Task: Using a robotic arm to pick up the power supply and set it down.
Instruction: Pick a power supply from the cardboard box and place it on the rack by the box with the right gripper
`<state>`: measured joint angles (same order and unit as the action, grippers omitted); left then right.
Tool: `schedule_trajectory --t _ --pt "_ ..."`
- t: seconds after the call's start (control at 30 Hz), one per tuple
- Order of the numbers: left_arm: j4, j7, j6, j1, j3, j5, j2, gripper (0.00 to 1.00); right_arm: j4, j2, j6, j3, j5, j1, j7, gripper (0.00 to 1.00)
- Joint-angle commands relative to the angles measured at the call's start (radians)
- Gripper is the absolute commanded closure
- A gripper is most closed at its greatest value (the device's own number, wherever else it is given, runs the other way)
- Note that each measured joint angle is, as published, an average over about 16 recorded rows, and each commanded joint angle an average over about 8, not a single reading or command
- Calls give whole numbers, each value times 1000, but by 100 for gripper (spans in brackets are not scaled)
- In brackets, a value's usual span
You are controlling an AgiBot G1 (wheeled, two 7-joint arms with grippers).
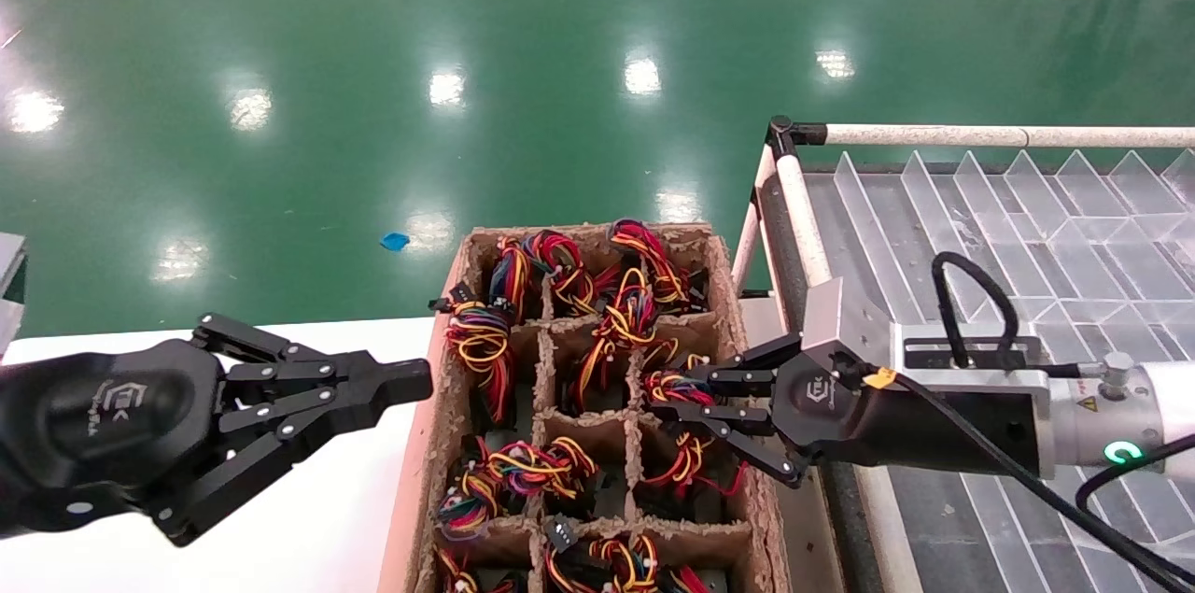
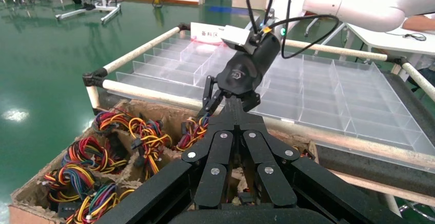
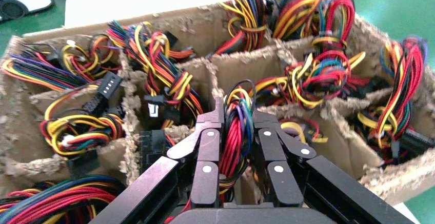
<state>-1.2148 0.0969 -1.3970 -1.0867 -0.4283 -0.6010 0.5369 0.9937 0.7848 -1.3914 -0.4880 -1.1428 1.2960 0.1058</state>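
The right hand [image 1: 674, 406] was closing on a wire bundle [image 3: 237, 131] of a power supply still deep in the box [image 1: 439, 406] – it needed a slow, straight lift – while the left hand [image 1: 411, 380], closed and empty, waited over the counter [image 1: 308, 518].

The power supply bodies are hidden: each cell of the cardboard box [image 1: 439, 406] shows only wire bundles [image 3: 237, 131], with the metal cases buried beneath. The near end of the box is cut off by the head view's lower edge. The left claw [image 1: 411, 381] has its arm cut off at the picture's left edge. The right claw [image 3: 237, 112] sits around a red bundle, whose lower part is hidden behind the fingers [image 3: 208, 137]. The clear divider tray [image 1: 1074, 229] runs off the right edge.
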Motion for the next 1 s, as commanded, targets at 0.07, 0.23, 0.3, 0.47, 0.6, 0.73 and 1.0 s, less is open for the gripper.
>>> schedule_trajectory --t 0.07,0.23,0.3,0.47,0.6,0.73,1.0 --pt "0 0 0 0 0 0 0 100 29 -12 -9 8 12 6 2 100" --pt "0 0 0 0 0 0 0 100 62 -32 -33 37 66 16 6 100" --pt "0 0 0 0 0 0 0 100 73 -41 -42 50 90 19 6 100" --pt "0 0 0 0 0 0 0 100 97 -62 -57 80 139 36 12 100" --pt "0 0 0 0 0 0 0 100 101 -73 -66 104 169 72 13 100" --pt "0 0 0 0 0 0 0 100 85 -76 -84 125 188 142 3 100" --pt "0 0 0 0 0 0 0 100 -26 -49 -133 127 125 376 -73 100"
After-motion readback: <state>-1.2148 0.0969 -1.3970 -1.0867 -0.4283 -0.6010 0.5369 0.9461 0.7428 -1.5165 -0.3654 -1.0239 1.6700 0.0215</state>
